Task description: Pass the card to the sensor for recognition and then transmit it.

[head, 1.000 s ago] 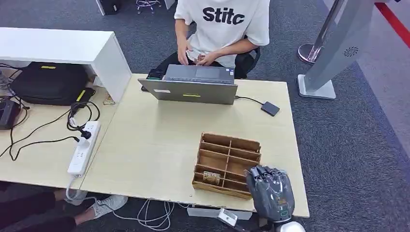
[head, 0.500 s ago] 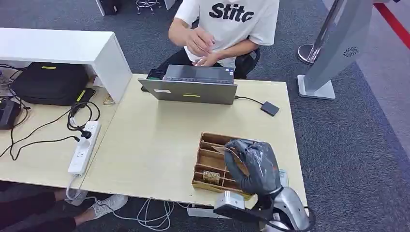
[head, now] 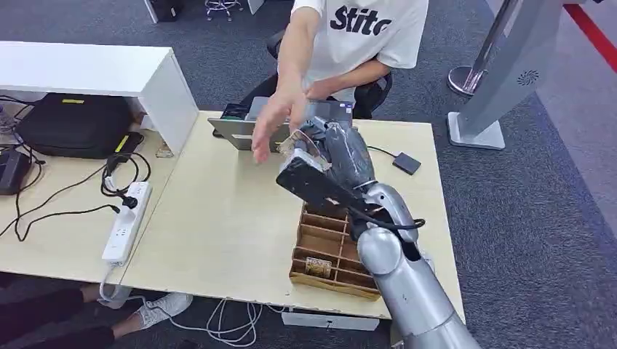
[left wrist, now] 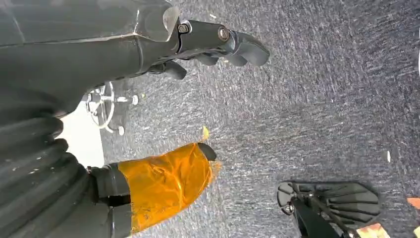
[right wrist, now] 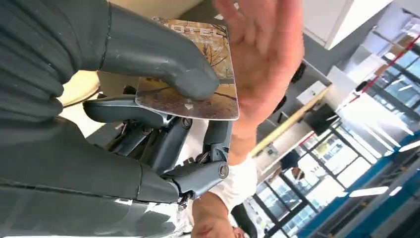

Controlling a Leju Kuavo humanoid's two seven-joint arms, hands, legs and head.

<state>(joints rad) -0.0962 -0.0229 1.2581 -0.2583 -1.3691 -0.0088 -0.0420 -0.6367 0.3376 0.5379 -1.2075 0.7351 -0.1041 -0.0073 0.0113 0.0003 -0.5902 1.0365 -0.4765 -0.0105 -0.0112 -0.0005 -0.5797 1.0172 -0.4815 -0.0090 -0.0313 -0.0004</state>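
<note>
Right hand (head: 331, 156) now raised high off wooden tray (head: 338, 247), thumb and fingers pinching card (right wrist: 190, 74). Person's open hand (head: 275, 120) has come in just beyond card edge. Handover imminent, likely. Left hand (left wrist: 148, 39) hangs empty, fingers loose.

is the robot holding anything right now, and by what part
Yes: the right hand pinches the card between thumb and fingers, near one edge, the rest sticking out toward a person's hand. The left hand holds nothing.

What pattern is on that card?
Brown, with bare tree branches, clearest in the right wrist view: card.
</note>
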